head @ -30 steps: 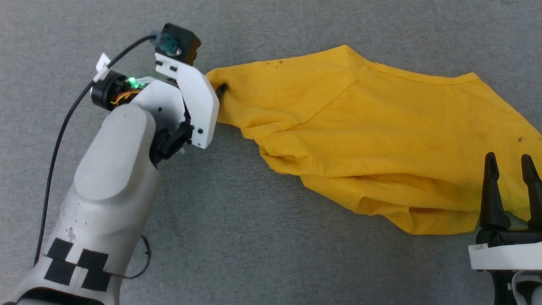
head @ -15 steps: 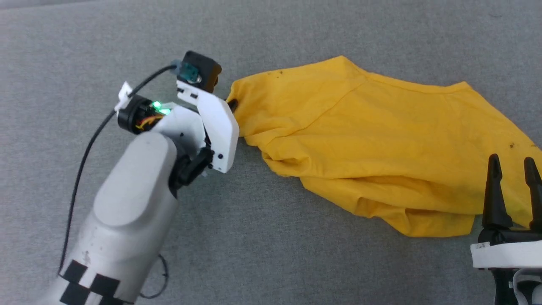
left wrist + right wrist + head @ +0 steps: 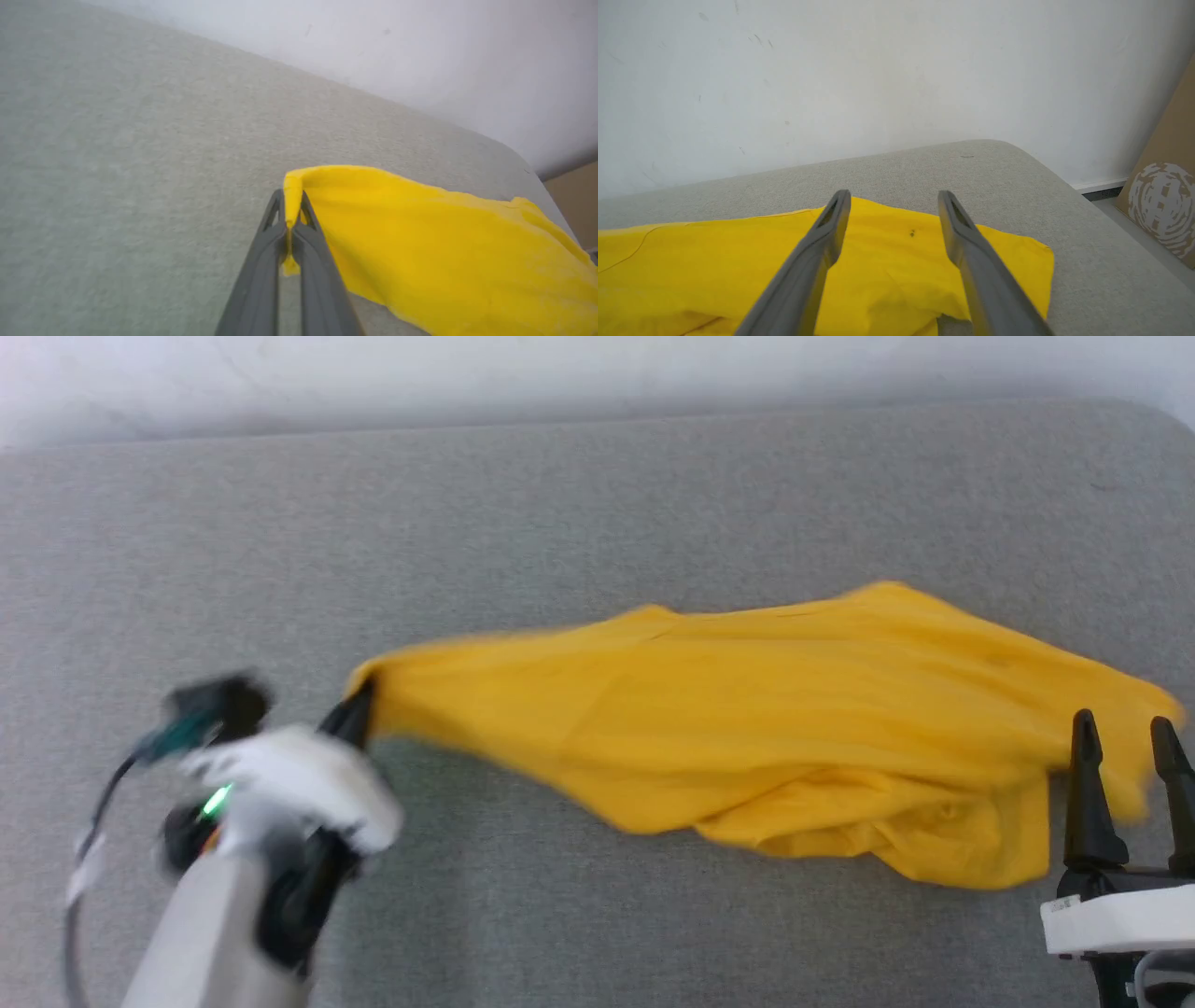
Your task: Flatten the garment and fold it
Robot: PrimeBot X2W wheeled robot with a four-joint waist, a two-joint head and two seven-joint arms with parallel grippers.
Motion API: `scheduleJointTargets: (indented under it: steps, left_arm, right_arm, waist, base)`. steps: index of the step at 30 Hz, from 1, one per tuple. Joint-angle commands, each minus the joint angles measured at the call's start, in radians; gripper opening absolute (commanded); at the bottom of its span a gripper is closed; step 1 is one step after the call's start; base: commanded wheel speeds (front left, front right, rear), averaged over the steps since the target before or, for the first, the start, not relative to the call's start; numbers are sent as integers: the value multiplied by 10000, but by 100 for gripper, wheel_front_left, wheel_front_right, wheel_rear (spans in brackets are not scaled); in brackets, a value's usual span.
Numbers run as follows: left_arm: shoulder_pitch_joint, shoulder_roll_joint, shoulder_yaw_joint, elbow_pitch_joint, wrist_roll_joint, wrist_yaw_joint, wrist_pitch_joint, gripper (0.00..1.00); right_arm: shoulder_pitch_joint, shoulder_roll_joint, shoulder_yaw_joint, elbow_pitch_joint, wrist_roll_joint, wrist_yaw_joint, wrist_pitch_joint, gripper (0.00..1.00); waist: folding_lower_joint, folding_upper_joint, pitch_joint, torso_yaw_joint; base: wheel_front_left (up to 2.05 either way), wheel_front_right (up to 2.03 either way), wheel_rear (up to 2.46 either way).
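On grey pad (image 3: 597, 504), rumpled yellow garment (image 3: 766, 728) clamped by left end effector (image 3: 291, 198); right end effector (image 3: 1121, 721) apart

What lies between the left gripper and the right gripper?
Head view: the yellow garment, pinched by the left gripper, reaches to the open right gripper.

Your head camera looks steeply down; both wrist cameras skim low toward the far wall (image 3: 878, 70), sharing the garment (image 3: 794, 747).

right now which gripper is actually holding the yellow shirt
The left gripper, pinched shut on a corner of the garment; the right gripper is open over it, gripping nothing.
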Motion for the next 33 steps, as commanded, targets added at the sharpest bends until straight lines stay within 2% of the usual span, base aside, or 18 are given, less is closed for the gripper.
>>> scheduleJointTargets:
  steps: [1, 3, 6, 12, 15, 17, 18, 23, 28, 33]
  left_arm:
    - [689, 201, 409, -289, -201, 215, -221, 0]
    - [1775, 406, 972, -863, -430, 459, -443, 0]
    - [3025, 551, 1257, -1797, -630, 532, -447, 0]
    - [3574, 391, 1081, -2974, -860, 477, -260, 0]
    - [3432, 356, 868, -3329, -759, 492, -167, 0]
    - [3328, 371, 804, -3510, -720, 499, -120, 0]
    - [3328, 371, 804, -3510, -720, 499, -120, 0]
    - [3056, 467, 727, -3771, -595, 475, -110, 0]
    - [2651, 529, 621, -3924, -494, 364, -160, 0]
    - [2259, 591, 586, -4084, -491, 224, -206, 0]
  right_arm:
    - [98, 24, 2, -84, -58, -7, 59, 100]
    - [216, 24, -62, -155, -80, -7, 128, 100]
    - [400, 24, -247, -255, -135, -7, 269, 100]
    - [196, 24, -222, -548, -197, -7, 996, 100]
    - [-392, 24, -188, -868, -122, -7, 1930, 100]
    - [-976, 24, -139, -1210, -651, -7, 2722, 100]
    - [-976, 24, -139, -1210, -651, -7, 2722, 100]
    - [-2576, 24, -736, -1457, -1277, -7, 4971, 100]
    - [-3594, 20, -1238, -978, -1765, -7, 6906, 100]
    - [-4153, -258, -1722, -222, -2093, -7, 7872, 100]
  waist:
    - [2, 1, -397, 414]
    - [2, 1, -462, 527]
    - [2, 1, -524, 826]
    - [2, 1, -611, 1156]
    - [2, 1, -536, 1082]
    - [2, 1, -386, 962]
    - [2, 1, -386, 962]
    - [2, 1, 163, 691]
    - [2, 1, 977, 613]
    - [2, 1, 1737, 680]
  base:
    - [0, 0, 0]
    - [0, 0, 0]
    - [0, 0, 0]
    - [0, 0, 0]
    - [0, 0, 0]
    - [0, 0, 0]
    - [0, 0, 0]
    - [0, 0, 0]
    - [0, 0, 0]
    - [0, 0, 0]
